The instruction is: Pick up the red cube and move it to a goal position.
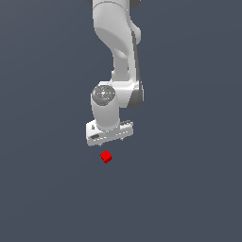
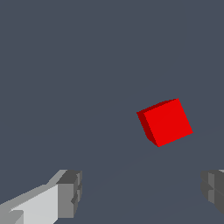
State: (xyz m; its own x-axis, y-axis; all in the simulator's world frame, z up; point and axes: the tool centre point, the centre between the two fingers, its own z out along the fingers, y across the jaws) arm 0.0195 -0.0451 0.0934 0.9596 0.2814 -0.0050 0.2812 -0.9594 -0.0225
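- Claw [image 2: 140,194]: jaws spread wide, holding nothing.
- Red cube [image 2: 166,122]: apart from both fingers [image 2: 70,194], apparently resting on the grey surface [image 2: 65,65] just beyond them.

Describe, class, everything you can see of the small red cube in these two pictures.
The small, bright red cube has flat matte faces without markings. It sits alone on the dark grey surface, turned at an angle to the white gripper. In the wrist view three faces show, two shaded darker. It lies ahead of the open grey fingers, not between them. Nothing touches it.
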